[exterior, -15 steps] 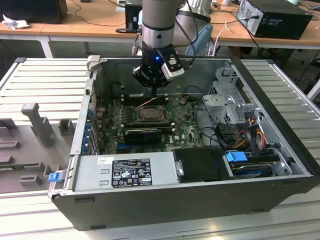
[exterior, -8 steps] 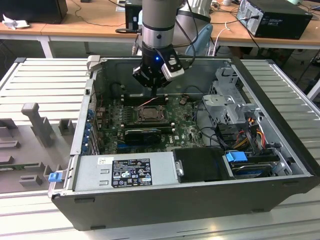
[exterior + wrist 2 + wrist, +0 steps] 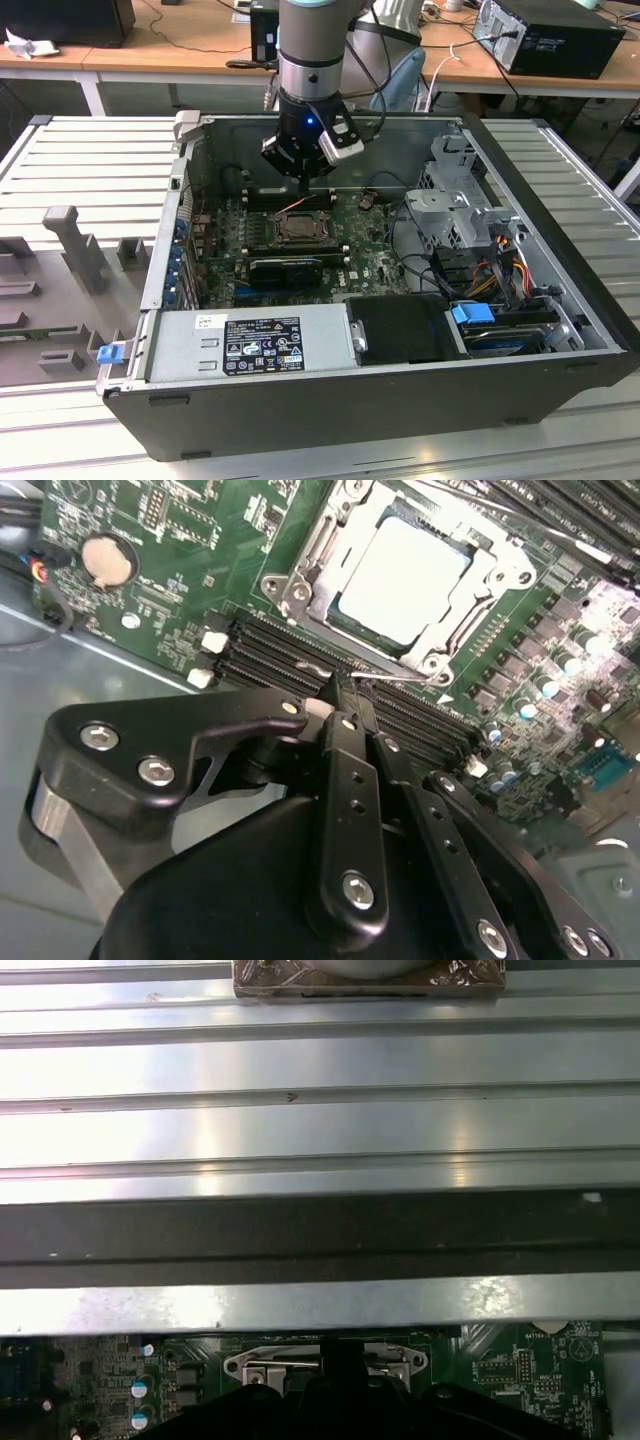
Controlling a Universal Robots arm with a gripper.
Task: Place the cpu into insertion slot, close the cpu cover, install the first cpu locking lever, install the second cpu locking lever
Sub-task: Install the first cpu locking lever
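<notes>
The case [image 3: 330, 410] lies open on its side on the counter [image 3: 90, 160], so the motherboard [image 3: 180, 600] faces up and the arm can come straight down on it. In the exterior view the gripper [image 3: 303, 183] hangs low inside the case, just behind the slot [image 3: 282, 236].

The cpu [image 3: 405, 575] sits flat in the slot, its pale top square to the socket and showing through the window of the cover [image 3: 462, 620]. The cover looks folded down over it, its frame lying on the chip's edges. Judging by that, the seating and closing steps are done.

In the second wrist view the gripper [image 3: 348, 702] is clenched, the two fingers brought together into one narrow tip with nothing visibly between them. That suits pushing better than grasping. A slim point fits between the memory slots [image 3: 270, 645] and the socket edge, and it can bear on a thin wire.

The tip stands right beside a lever [image 3: 395, 676], the bright wire running along the socket's near side. I cannot tell whether they touch, or whether that lever is hooked under its catch. The work in hand appears to be the locking of this lever.
</notes>
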